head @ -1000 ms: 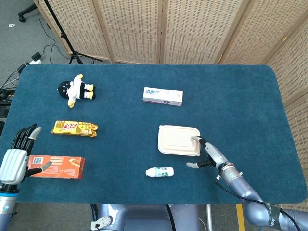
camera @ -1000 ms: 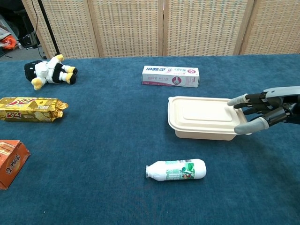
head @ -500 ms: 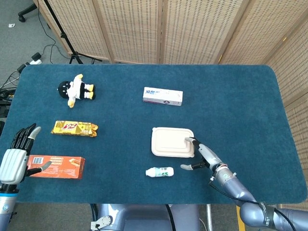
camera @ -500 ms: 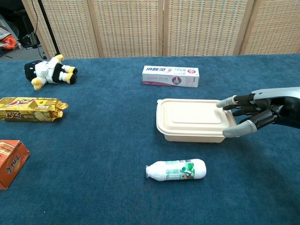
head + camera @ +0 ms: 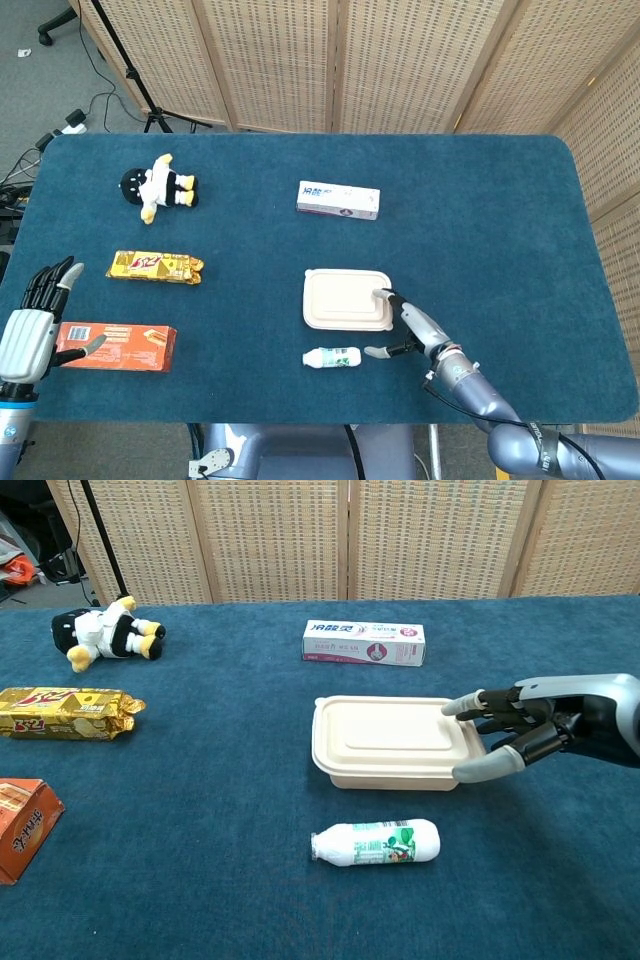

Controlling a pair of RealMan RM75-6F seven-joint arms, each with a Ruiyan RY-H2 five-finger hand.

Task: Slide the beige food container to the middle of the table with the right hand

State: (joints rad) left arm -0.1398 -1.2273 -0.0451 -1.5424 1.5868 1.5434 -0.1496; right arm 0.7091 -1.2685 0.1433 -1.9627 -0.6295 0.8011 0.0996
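The beige food container [image 5: 345, 298] [image 5: 390, 740] lies lid-on on the blue table, a little right of the middle and near the front. My right hand [image 5: 410, 325] [image 5: 510, 725] is at its right end: the spread fingers rest on the lid's right edge and the thumb lies along the front right corner. It grips nothing. My left hand [image 5: 35, 320] hangs at the table's front left edge with its fingers apart and empty, and only the head view shows it.
A small white bottle [image 5: 332, 357] [image 5: 375, 842] lies just in front of the container. A toothpaste box [image 5: 338, 200] [image 5: 364, 642] lies behind it. On the left are a plush toy [image 5: 158, 187], a yellow snack pack [image 5: 155, 266] and an orange box [image 5: 120, 346].
The right hand has moved left with the container sliding ahead of it, toward the middle of the table. The left hand and the other objects have not moved.
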